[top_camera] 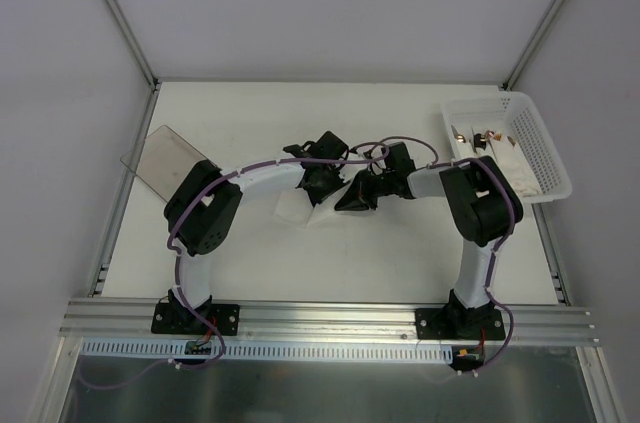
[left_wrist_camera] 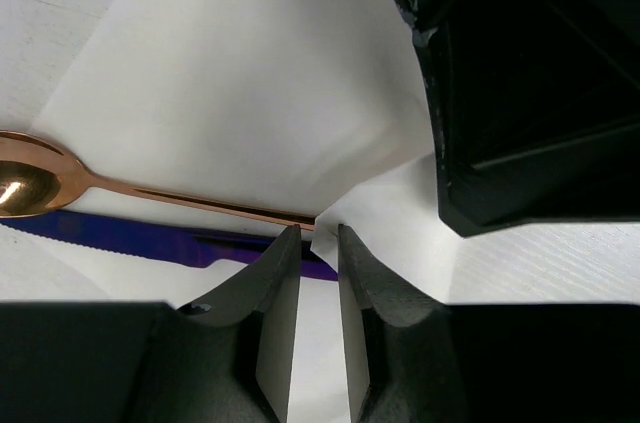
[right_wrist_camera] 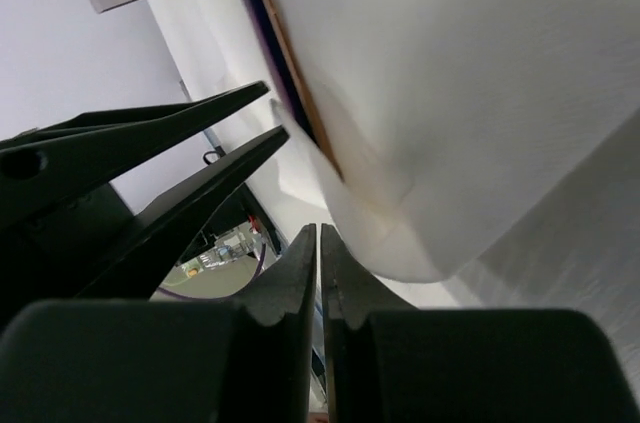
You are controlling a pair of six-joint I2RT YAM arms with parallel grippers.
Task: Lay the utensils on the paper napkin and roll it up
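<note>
At the far left of the surface (top_camera: 380, 263) a smoky clear container (top_camera: 163, 158) lies well apart from the work. The left arm (top_camera: 205, 208) rises from its base, bends at the elbow and reaches rightward to the middle, wrist low over the paper napkin (left_wrist_camera: 250, 73).

The left pincer (left_wrist_camera: 319, 235) has its jaws parted by a narrow gap, so it looks released. A corner of the napkin sits right at its tips, and I cannot tell whether the tips touch it.

Mid-surface, the utensils are on the napkin: a copper-coloured spoon (left_wrist_camera: 40, 183) and a blue knife (left_wrist_camera: 130, 236) lie side by side and touching, handles pointing toward the left pincer. I judge the placing step done.

The right wrist view shows a fold of paper lying over the handles, with only their edges peeking out along the crease. The spoon's bowl and the knife's blade remain uncovered. Rolling therefore seems begun but far from finished: most of the sheet is flat, and no tight roll has formed.

Just right of the napkin, the right pincer (right_wrist_camera: 319, 233) comes in low, pointing at the left one, tips close beside the folded edge. Its jaws are clenched to a hairline slit, and no paper shows between them. Whether a thin layer is nipped there I cannot tell.

The right arm (top_camera: 480, 205) mirrors the left, elbow high and forearm reaching leftward to the middle. Beyond it, at the far right edge, stands a white perforated basket (top_camera: 548, 158) holding other bundles, well apart from both pincers.
</note>
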